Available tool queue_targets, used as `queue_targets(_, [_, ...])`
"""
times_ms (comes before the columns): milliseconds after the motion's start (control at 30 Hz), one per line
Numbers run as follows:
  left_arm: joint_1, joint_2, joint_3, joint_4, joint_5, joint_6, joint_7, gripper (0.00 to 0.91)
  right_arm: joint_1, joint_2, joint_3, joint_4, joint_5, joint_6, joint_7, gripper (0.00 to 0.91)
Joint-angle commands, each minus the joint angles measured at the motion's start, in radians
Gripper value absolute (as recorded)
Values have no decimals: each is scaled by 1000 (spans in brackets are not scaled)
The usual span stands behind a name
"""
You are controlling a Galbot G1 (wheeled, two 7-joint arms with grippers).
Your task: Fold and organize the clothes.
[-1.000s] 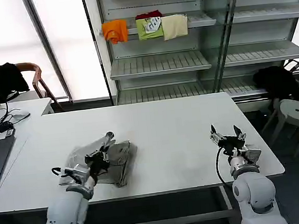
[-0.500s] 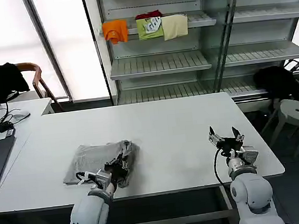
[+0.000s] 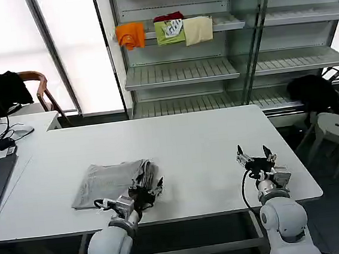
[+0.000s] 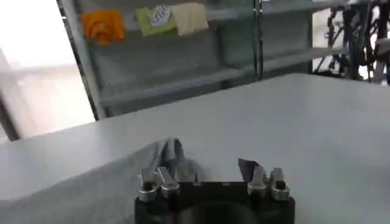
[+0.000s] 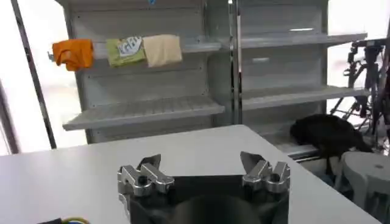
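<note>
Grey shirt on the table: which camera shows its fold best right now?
The head view: the whole folded grey shirt lies flat, with the left gripper at its near right corner. The left wrist view catches one bunched edge by the open jaws.

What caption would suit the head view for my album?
Left pincer open at the folded grey shirt's edge on the white table; right pincer waits open.

Before me, a white table (image 3: 207,147). Behind it, grey metal shelving (image 3: 224,68) bearing orange, green and cream folded garments (image 3: 166,31). Bright windows (image 3: 5,41) left; white stool (image 3: 336,128) right.
</note>
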Motion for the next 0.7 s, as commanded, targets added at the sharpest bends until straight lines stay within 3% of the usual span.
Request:
queue_targets(33, [-18,97,-404,26,-318,-84,-1,907,1,0,-7,5,-11,-2,-3,907])
queue_targets(267, [-20,181,-474,232,-336,-100,-1,907,8,2,-18,-19,-25,-6,-6,907])
queue_targets(700, [-47,168,-432,337,-321,-62,-14,907,49,17,-72,-4,-47,-30,-36,907])
